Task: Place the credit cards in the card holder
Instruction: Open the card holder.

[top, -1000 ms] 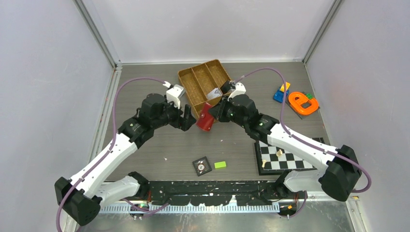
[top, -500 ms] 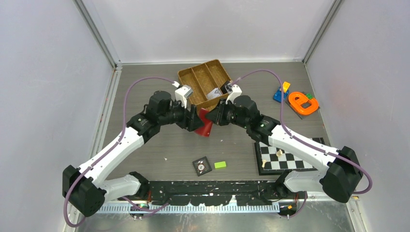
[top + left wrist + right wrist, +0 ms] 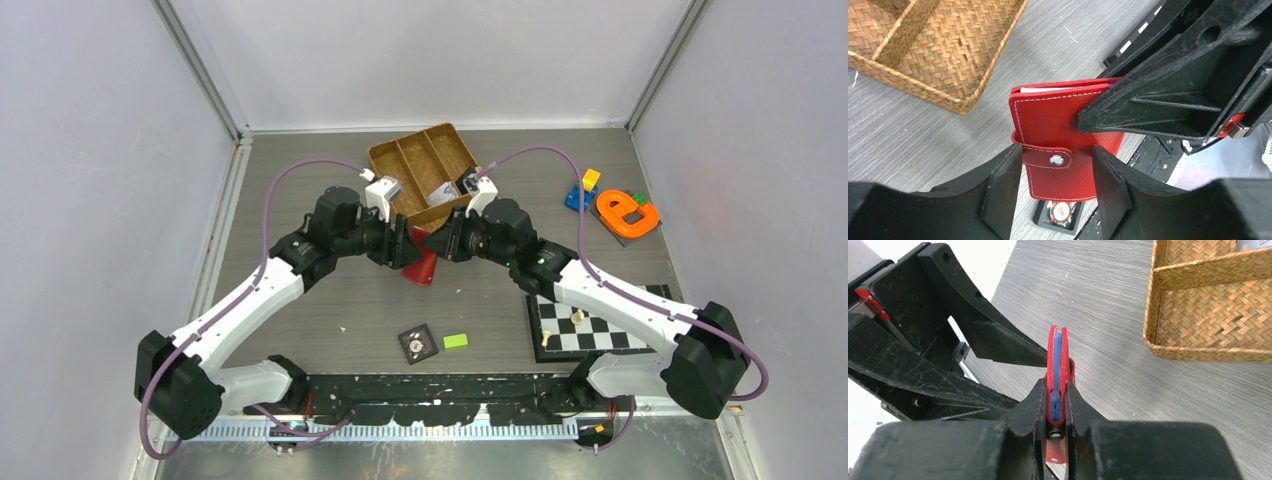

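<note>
Red leather, stitched in white: the card holder (image 3: 1053, 125) was folded shut, its short tab snapped across the lower part of the face. It hung between the two wrists, above the table (image 3: 480, 300) and just on the near side of the woven tray (image 3: 385, 160). It stood on edge, one broad face turned to the left arm. In the top view its free end jutted toward the near edge of the table. Seen edge-on from the right wrist, a blue-grey lining showed between the red covers, and the long axis ran up and down across that camera's view.

The right gripper (image 3: 1054, 390) was clamped across the holder's thickness, one finger flat on each face. The left gripper (image 3: 1055, 160) had its jaws parted, a finger on either side of the tab end. Whether they touched the leather could not be told.

Both arms reached forward and inward with their elbows turned out, so the wrists met nose to nose at mid-table.

A pale flat thing (image 3: 440, 190) lay in the tray's middle long compartment, too small to tell whether it was a card. Nearer the bases lay a black tile with a dial (image 3: 417, 343) and just beside it a green block (image 3: 456, 341). A chessboard (image 3: 590, 325) lay under the right forearm.
</note>
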